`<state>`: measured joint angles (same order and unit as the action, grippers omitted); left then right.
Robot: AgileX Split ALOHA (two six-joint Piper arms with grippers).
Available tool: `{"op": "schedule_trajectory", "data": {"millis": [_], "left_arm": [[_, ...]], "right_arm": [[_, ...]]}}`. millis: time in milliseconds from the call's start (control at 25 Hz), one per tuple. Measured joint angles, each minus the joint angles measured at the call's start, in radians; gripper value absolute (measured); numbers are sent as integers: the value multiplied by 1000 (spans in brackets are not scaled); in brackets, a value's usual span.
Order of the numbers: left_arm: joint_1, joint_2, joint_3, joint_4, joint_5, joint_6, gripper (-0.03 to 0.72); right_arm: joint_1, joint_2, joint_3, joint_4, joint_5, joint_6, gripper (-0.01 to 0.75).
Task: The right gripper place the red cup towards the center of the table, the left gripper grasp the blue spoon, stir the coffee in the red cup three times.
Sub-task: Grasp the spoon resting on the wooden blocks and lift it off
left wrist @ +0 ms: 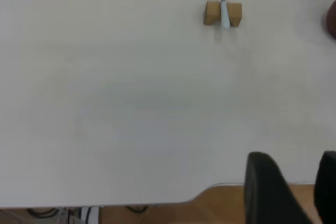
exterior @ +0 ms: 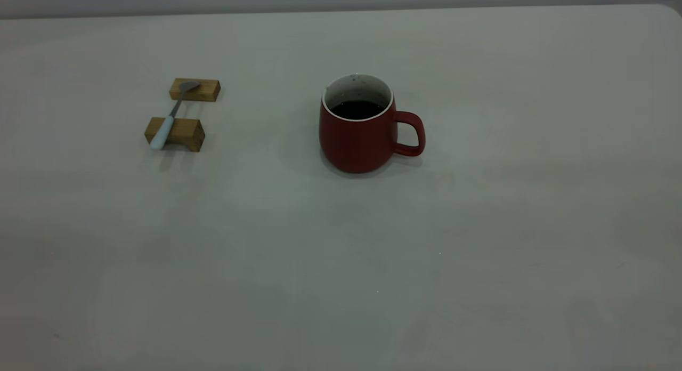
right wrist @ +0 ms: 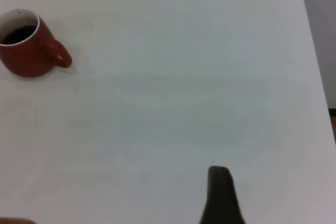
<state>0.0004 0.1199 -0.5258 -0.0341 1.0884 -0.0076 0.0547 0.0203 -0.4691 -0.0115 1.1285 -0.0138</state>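
While neither arm shows in the exterior view, the scene reads as follows.

Cup: the red cup [exterior: 359, 131] stands upright near the middle of the worktop [exterior: 479, 253], handle toward the right arm's side, nothing touching it.

Coffee: dark coffee [exterior: 356, 109] sits well below the white rim.

Spoon: the blue spoon [exterior: 169, 119] lies bridged across two wooden blocks [exterior: 181, 132], bowl on the far block, pale handle on the near one, well apart from the cup on the left arm's side.

Left gripper: the left gripper [left wrist: 291, 190] hangs over the worktop's near edge, far from the spoon; two dark fingers [left wrist: 265, 187] show with a clear gap between them, so they look parted and hold nothing.

Right gripper: the right gripper [right wrist: 220, 195] is well apart from the cup; only one dark finger shows, so I cannot tell whether it is spread or closed.

Progress: the cup already looks central, so that step is either done or hardly needed; grasping the spoon and the three stirs are all left.

Surroundings: apart from the blocks, nothing else lies on the worktop.

Obstacles: nothing stands between spoon and cup; the blocks probably help by raising the spoon, though a finger could nudge them.
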Motion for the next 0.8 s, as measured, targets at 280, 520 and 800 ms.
{"op": "schedule_trajectory", "data": {"millis": [280,520,800], "left_arm": [[0,470,-147,18,-101,8,651],[0,850,-194,18,-315,8,671],[0,1187,-199,-11,-556,8,663]], "right_arm": [[0,0,0,0,0,0,591],[0,0,0,0,0,0,591],[0,0,0,0,0,0,591]]}}
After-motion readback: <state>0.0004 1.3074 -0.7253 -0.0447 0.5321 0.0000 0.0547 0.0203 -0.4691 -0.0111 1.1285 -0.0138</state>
